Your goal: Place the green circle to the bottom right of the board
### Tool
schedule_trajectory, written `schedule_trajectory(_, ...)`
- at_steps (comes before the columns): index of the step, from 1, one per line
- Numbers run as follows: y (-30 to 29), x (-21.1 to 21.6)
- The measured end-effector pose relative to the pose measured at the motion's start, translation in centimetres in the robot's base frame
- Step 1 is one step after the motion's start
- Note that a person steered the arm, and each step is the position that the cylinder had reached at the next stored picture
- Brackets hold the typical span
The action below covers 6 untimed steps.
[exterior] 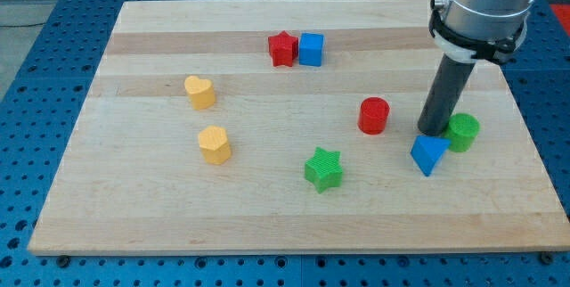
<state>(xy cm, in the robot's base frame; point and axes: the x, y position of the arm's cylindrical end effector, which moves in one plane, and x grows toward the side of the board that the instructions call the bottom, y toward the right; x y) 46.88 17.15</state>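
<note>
The green circle (pixel 463 132) sits on the wooden board (pixel 134 207) at the view's right, a little below mid-height. My tip (pixel 434 132) rests on the board just left of it, touching or nearly touching its left side. A blue triangular block (pixel 429 154) lies directly below my tip, close to the green circle's lower left. A red cylinder (pixel 374 115) stands to the left of my tip.
A green star (pixel 323 168) lies at the lower middle. A red star (pixel 283 48) and a blue cube (pixel 311 49) sit together at the top middle. A yellow heart and a yellow hexagon lie at the left. The board's right edge is near the green circle.
</note>
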Motion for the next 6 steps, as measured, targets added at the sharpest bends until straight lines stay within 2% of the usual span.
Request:
schedule_trajectory(1, 0.6, -3.0)
schedule_trajectory(2, 2.8, -1.6)
schedule_trajectory(4, 3.6, 5.0)
schedule_trajectory(6, 3.8, 7.5)
